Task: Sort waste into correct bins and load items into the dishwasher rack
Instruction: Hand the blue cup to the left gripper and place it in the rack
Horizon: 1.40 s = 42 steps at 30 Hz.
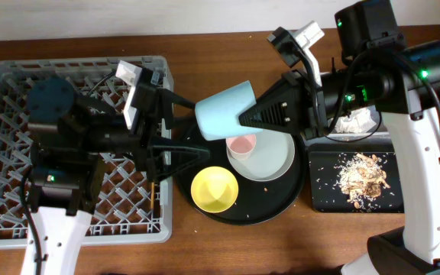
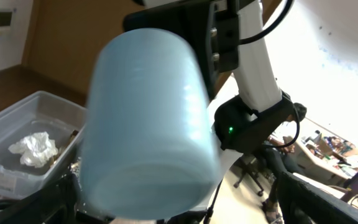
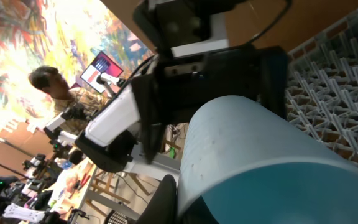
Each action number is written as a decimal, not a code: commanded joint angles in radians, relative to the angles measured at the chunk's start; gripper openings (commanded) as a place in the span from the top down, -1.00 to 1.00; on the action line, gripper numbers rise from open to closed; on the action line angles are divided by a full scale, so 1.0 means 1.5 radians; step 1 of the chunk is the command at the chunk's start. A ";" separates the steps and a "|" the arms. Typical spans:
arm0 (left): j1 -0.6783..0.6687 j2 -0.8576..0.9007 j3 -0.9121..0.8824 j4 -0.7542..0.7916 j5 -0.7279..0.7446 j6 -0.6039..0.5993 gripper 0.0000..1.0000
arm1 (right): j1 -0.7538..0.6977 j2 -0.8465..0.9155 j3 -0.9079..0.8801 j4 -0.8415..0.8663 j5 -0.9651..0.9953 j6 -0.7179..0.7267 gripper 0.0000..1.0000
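At the left of the overhead view sits the dishwasher rack (image 1: 10, 84), and your left arm stretches out above it toward the blue cup. Your left gripper (image 1: 202, 128) reaches right from there with its jaws spread wide. In the left wrist view its fingers (image 2: 319, 199) flank the base of the blue cup (image 1: 226, 111) without pressing on it.

The cup hangs in the air at centre frame, tipped on its side with its base toward the rack. It looks set up as a handover, and the base is the end offered to you.

Your right gripper (image 1: 244, 118) comes in from the right. It appears to be clamped on the cup's rim end, since nothing else supports the cup.

Below it, the round black tray (image 1: 281, 206) carries the yellow bowl (image 1: 214, 189), the pink cup (image 1: 241, 145) and the plate (image 1: 277, 156), none yet racked.

At the far right, the food scraps (image 1: 361, 176) lie in the black rectangular tray (image 1: 323, 195). The tissue (image 2: 35, 149) rests in the clear tub (image 2: 17, 118).
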 commanded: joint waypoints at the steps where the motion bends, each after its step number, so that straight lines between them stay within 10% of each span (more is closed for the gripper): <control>1: -0.009 -0.023 0.003 0.002 -0.020 -0.003 -0.99 | 0.009 -0.004 0.003 0.002 0.011 -0.012 0.92; 12: -0.038 -0.023 0.003 0.006 -0.030 -0.003 -0.19 | 0.060 -0.004 0.003 0.033 0.029 -0.030 0.88; 17: 0.013 -0.023 0.003 -0.003 -0.028 -0.003 0.13 | -0.009 -0.005 0.005 0.032 0.046 -0.024 -0.27; 21: 0.154 -0.023 0.003 -0.102 -0.031 0.001 0.21 | -0.098 -0.005 0.004 -0.023 0.161 -0.023 -0.51; 22: 0.191 -0.023 0.003 -0.118 -0.056 0.003 0.23 | -0.098 -0.005 0.004 -0.023 0.236 0.007 -0.99; 26: 0.232 -0.012 0.003 -0.422 -0.600 0.149 0.32 | -0.097 -0.005 0.004 -0.023 0.434 0.071 -0.97; 30: 0.230 0.090 0.077 -0.547 -0.693 0.193 0.49 | -0.097 -0.004 0.004 -0.020 0.442 0.071 -0.97; 34: 0.116 0.359 0.432 -0.756 -0.903 0.215 0.58 | -0.097 -0.004 0.004 -0.020 0.442 0.071 -0.97; 42: 0.048 0.581 0.464 -0.677 -0.948 0.215 0.57 | -0.097 -0.004 0.004 -0.020 0.442 0.071 -0.97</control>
